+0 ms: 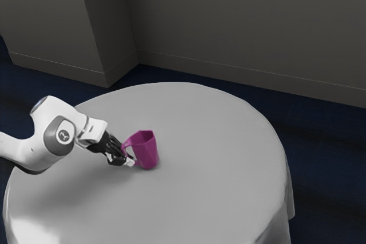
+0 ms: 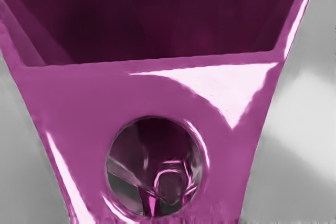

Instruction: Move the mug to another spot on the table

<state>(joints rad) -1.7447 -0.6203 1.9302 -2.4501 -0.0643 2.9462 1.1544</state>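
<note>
The robot's black gripper (image 1: 128, 159) sits low over the table (image 1: 229, 164), right up against the handle (image 1: 131, 151) of a magenta mug (image 1: 144, 148). The gripper and the handle overlap in the exterior view. Whether the gripper is clamped on the handle or merely around it cannot be told.

The mug stands directly ahead of the gripper with its base on the table and a soft shadow beneath it. Its long axis runs roughly vertical, with the open mouth up and wider than the base. The handle points back at the gripper and the body lies just beyond it.

From the wrist camera, the mug (image 2: 157, 87) looms just in front of the hand. Its glossy angular wall flares toward the rim and its dark inside opens beyond the near edge. A round hole (image 2: 155, 166) pierces the magenta surface closest to the hand, and grey table shows on either side.

Behind the gripper, the white arm (image 1: 34, 147) stretches back toward the table's edge. A round grey cap (image 1: 62, 135) on its joint carries a small mark too fine to read.

Past the mug, the round pale table spreads away from the gripper. Beyond its far rim lie a dark blue floor (image 1: 326, 135) and grey walls (image 1: 240, 21).
</note>
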